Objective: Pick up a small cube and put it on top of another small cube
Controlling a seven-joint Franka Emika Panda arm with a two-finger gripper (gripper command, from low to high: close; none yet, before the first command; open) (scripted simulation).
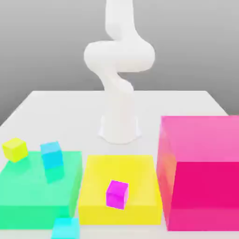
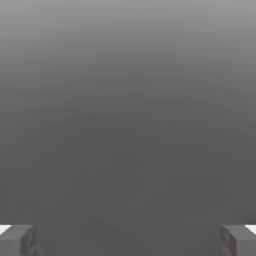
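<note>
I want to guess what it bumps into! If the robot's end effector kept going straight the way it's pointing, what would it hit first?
Probably nothing. Past the open end effector, whose fingers stand far apart, the hand view has just plain grey, so the way looks free as far as it shows.

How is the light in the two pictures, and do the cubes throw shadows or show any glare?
Exterior view: soft, even light; the magenta cube casts only a faint shadow on the yellow block, no glare; the grey backdrop darkens downward. Hand view: a smooth grey gradient, darkest low down, with the open gripper fingertips at the corners.
</note>
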